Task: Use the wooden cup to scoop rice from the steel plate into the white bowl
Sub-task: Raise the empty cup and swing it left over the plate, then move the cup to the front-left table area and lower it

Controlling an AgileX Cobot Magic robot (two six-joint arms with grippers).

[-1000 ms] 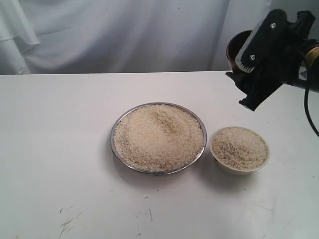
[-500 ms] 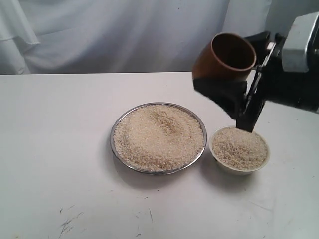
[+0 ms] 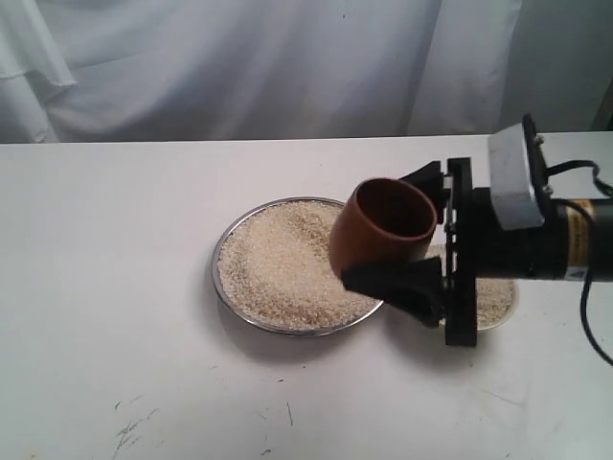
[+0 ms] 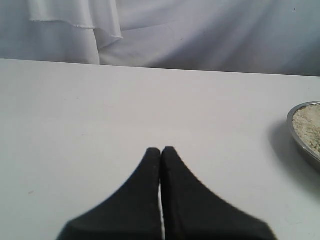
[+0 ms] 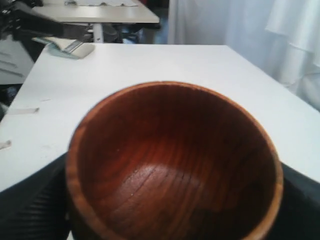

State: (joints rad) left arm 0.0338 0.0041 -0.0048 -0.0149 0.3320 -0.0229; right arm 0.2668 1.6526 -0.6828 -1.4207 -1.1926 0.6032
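The steel plate [image 3: 218, 273] sits mid-table with a broad heap of rice [image 3: 278, 264] in it. My right gripper [image 3: 402, 240] is shut on the wooden cup [image 3: 378, 240], which hangs tilted over the plate's right edge with its mouth facing up and toward the camera. In the right wrist view the wooden cup [image 5: 175, 165] is empty, with black fingers [image 5: 30, 210] on either side. The white bowl [image 3: 500, 305], holding rice, is mostly hidden behind that gripper. My left gripper [image 4: 161, 150] is shut on nothing above bare table; the steel plate [image 4: 301, 142] shows at that frame's edge.
A white curtain [image 3: 239, 67] hangs behind the table's far edge. Dark scuff marks [image 3: 129, 426] lie near the front left. The right arm's body and cable [image 3: 575, 240] stretch over the table's right side. Another table with equipment [image 5: 65, 47] shows beyond in the right wrist view.
My right gripper has carried the cup from the upper right down and to the left, and now holds it over the plate's right edge in front of the bowl.
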